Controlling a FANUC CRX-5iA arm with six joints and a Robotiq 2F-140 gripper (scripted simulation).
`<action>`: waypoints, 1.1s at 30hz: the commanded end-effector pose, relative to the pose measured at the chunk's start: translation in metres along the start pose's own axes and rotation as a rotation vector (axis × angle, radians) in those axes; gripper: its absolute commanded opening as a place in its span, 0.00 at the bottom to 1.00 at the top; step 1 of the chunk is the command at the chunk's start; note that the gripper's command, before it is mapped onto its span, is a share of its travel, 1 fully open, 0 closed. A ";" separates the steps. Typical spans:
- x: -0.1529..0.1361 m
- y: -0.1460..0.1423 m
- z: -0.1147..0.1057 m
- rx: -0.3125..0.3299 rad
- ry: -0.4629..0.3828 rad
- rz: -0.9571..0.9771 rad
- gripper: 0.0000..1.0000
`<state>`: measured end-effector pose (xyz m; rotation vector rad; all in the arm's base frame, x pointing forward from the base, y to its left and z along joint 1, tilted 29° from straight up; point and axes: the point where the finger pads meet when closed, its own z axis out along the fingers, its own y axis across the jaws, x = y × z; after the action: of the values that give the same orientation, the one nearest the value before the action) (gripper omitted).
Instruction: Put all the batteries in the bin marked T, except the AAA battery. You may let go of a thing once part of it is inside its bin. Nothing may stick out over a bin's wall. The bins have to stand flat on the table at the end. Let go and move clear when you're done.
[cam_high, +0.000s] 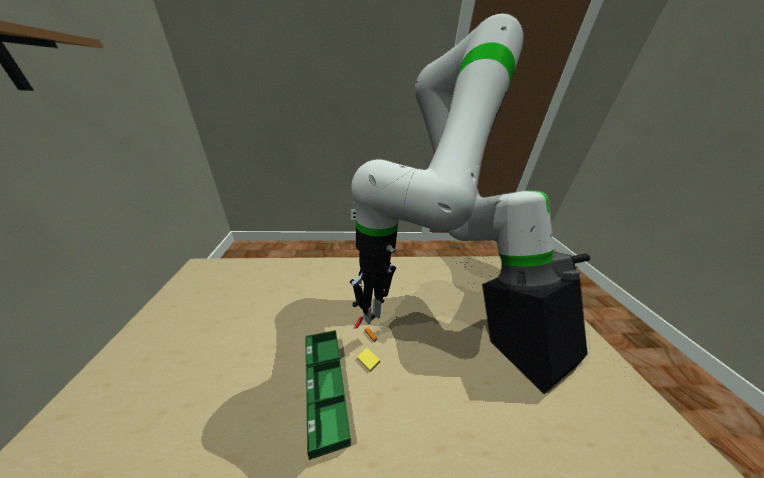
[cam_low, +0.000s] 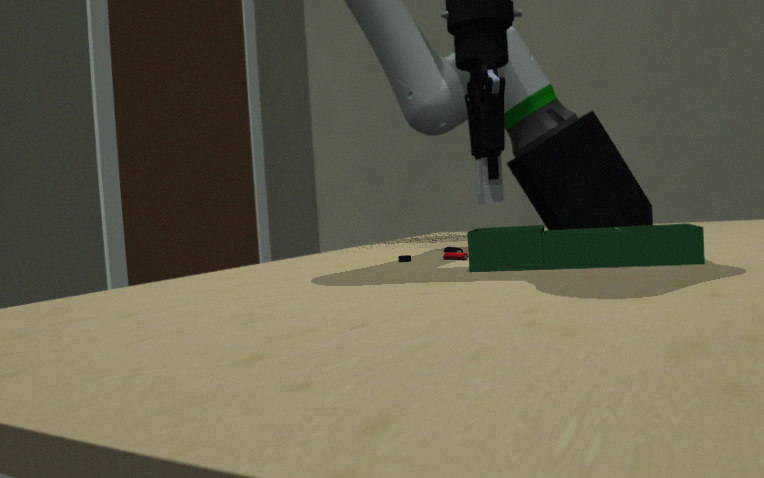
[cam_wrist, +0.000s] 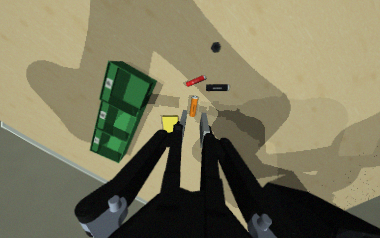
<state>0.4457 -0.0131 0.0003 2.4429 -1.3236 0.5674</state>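
Orange battery (cam_high: 370, 334) (cam_wrist: 194, 106) lies loose on the surface (cam_high: 450, 434) (cam_low: 338, 366) (cam_wrist: 320, 45), the empty tool (cam_high: 372, 318) (cam_low: 490, 201) (cam_wrist: 193, 118) above it narrowly parted, probably to straddle that slim body without disturbing neighbours.

From overhead I see a yellow square (cam_high: 368, 359) (cam_wrist: 170, 123) at six o'clock, a brown door (cam_high: 526, 112) (cam_low: 183, 140) around two, a shelf (cam_high: 56, 37) at ten.

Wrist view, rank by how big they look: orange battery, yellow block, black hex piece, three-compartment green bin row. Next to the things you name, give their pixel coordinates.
1. Green bin row (cam_high: 309, 434) (cam_low: 585, 248) (cam_wrist: 95, 145)
2. Yellow block (cam_high: 368, 359) (cam_wrist: 170, 123)
3. Orange battery (cam_high: 370, 334) (cam_wrist: 193, 107)
4. Black hex piece (cam_low: 404, 258) (cam_wrist: 215, 47), though it looks only somewhat smaller than the battery
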 end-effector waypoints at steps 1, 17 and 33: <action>0.000 0.000 0.000 0.000 0.000 0.000 0.17; -0.001 -0.001 0.000 0.000 0.000 0.000 0.17; -0.001 -0.001 0.016 0.000 0.000 0.000 0.17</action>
<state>0.4478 -0.0162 -0.0088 2.4428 -1.3236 0.5665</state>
